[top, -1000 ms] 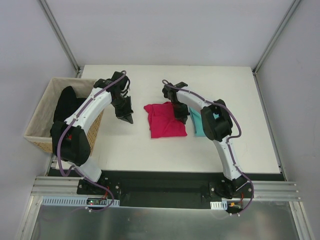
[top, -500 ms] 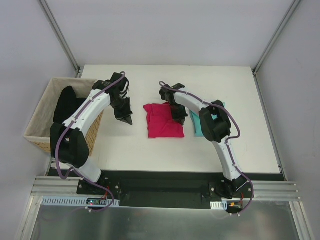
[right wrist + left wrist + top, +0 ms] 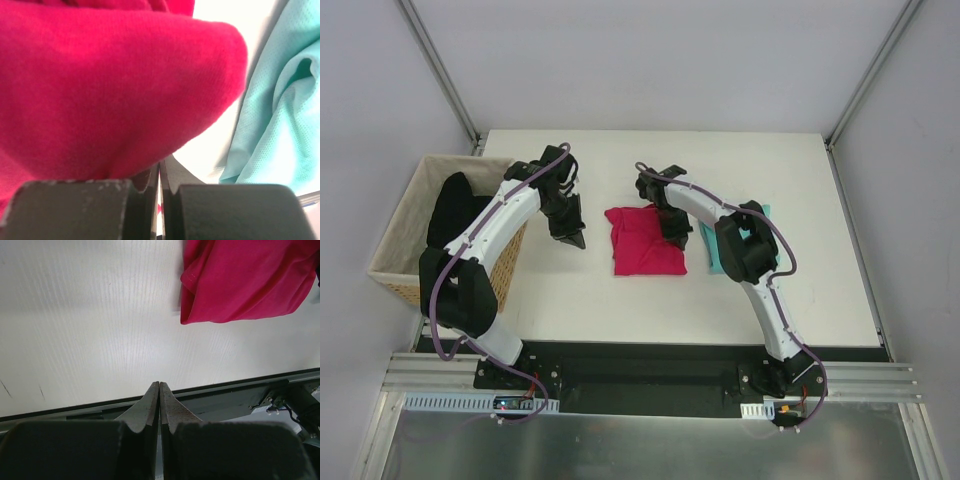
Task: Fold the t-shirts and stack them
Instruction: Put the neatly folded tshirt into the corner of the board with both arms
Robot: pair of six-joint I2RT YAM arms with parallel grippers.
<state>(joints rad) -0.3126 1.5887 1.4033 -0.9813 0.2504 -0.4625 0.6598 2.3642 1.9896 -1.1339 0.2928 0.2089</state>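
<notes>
basket (image 3: 398,232) left (cloth (image 3: 450,205) inside) | right arm (image 3: 745,245) over teal t-shirt (image 3: 711,256), beside pink t-shirt (image 3: 642,250)

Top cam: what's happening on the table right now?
The right gripper, shut, is at the right edge of the folded crimson shirt, with cloth bulging over it; whether it pinches any is unclear. The teal shirt lies beside it, not stacked. The left gripper hangs shut over bare table, holding nothing, between the basket and that shirt.
</notes>
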